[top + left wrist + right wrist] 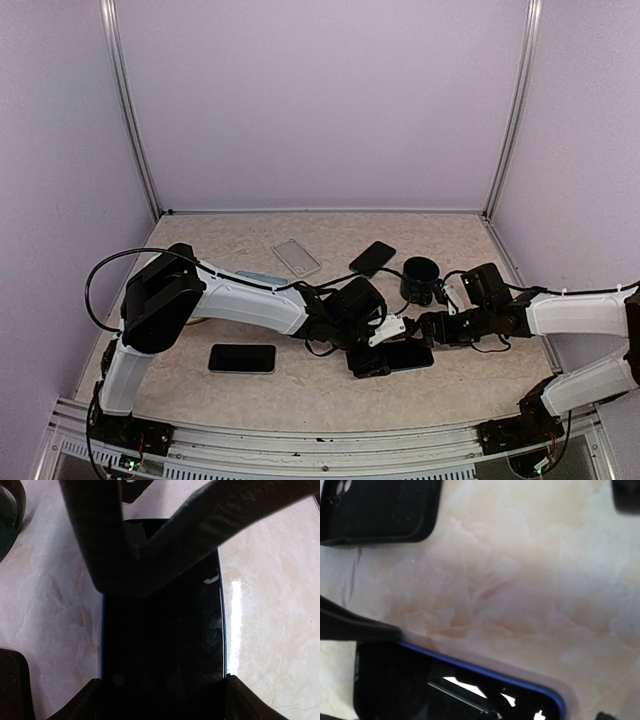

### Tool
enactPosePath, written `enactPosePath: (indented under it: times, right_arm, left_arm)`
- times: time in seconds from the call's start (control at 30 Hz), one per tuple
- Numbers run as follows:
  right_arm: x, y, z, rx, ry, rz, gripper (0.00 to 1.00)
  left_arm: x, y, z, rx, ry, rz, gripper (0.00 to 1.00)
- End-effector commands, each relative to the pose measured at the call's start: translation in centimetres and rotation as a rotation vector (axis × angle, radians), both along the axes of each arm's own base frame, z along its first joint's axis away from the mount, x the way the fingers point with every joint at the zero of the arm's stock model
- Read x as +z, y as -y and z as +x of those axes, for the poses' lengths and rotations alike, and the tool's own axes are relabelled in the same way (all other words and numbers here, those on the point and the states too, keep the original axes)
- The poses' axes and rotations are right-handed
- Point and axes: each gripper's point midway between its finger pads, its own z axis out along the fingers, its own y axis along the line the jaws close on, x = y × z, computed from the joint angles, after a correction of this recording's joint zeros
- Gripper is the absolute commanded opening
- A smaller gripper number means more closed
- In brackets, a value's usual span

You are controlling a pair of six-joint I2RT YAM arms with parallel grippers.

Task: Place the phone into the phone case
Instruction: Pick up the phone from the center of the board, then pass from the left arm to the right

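A black phone [410,355] with a blue rim lies flat on the table right of centre. My left gripper [368,358] is at its near end. In the left wrist view the fingers [240,700] press against both long edges of the phone [165,630], so the left gripper [162,700] is shut on it. My right gripper [430,326] hangs open just over the phone's far end, and its dark fingers [100,530] cross above the screen. The right wrist view has the phone's blue-edged corner [420,690] below. A black phone case [372,257] [375,510] lies farther back.
A clear case [296,257] lies at the back left of centre. A black cup [420,277] stands beside the black case, close to the right arm. Another black phone [242,358] lies near the front left. Cables trail off both arms.
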Motion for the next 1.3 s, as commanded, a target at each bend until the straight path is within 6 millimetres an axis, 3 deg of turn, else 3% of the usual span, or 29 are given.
enactPosePath:
  times: [0.0, 0.33, 1.27]
  right_arm:
    - [0.8, -0.3, 0.1, 0.018, 0.019, -0.004, 1.0]
    - [1.2, -0.6, 0.0, 0.027, 0.023, 0.014, 1.0]
    - [2.5, -1.8, -0.4, 0.058, 0.024, 0.152, 1.0]
  left_arm:
    - [-5.4, -3.7, -1.9, -0.006, -0.062, 0.169, 0.53]
    - [-0.9, -2.0, 0.2, 0.035, 0.015, -0.004, 0.52]
    - [8.3, -0.9, 0.7, 0.045, 0.129, -0.241, 0.5]
